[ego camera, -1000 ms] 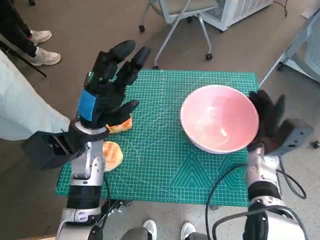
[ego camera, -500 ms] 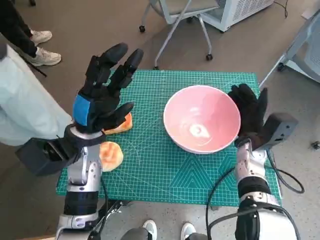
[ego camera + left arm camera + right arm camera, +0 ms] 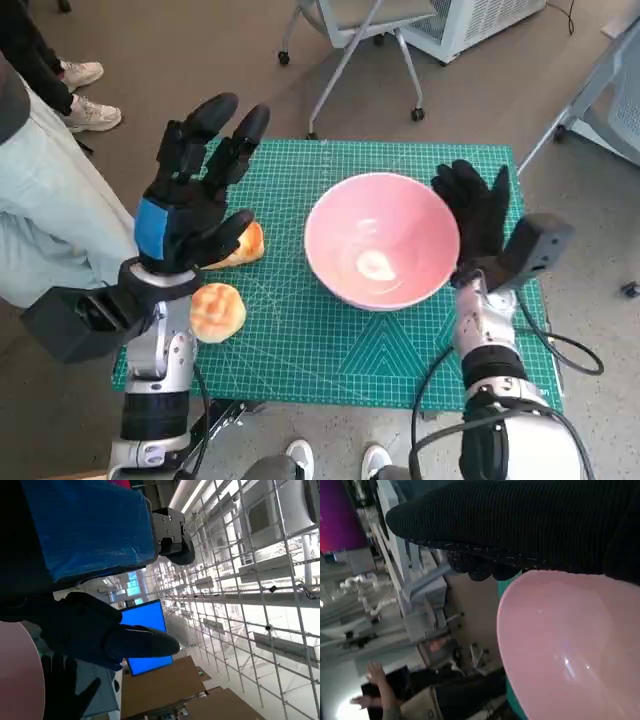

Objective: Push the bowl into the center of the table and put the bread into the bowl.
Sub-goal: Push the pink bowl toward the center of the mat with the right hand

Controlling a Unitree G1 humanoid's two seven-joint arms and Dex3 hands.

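counter point(image 3: 330, 340): carrying a green cutting mat, bowl and bread.
bowl point(image 3: 381, 252): sitting near the mat's middle, touching the right robot hand point(image 3: 478, 212) along its right rim; pink, glossy, holding nothing.
left robot hand point(image 3: 190, 200): hovering raised over the mat's left side, fingers spreading, gripping nothing.
right robot hand: fingers spreading flat against the bowl's outer wall.
bread point(image 3: 216, 311): lying at the mat's left edge below the left robot hand; a second bun point(image 3: 243, 245) partly hiding under that hand; both golden, one round and the other oblong.

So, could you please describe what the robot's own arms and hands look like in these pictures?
Both forearms are pale grey cylinders with ringed joints. The left hand is black with a blue tape patch across its back, and a black box-shaped module sits at that wrist. The right hand wears a black knitted glove; a grey box-shaped module juts beside its wrist, and black cables loop along that forearm.
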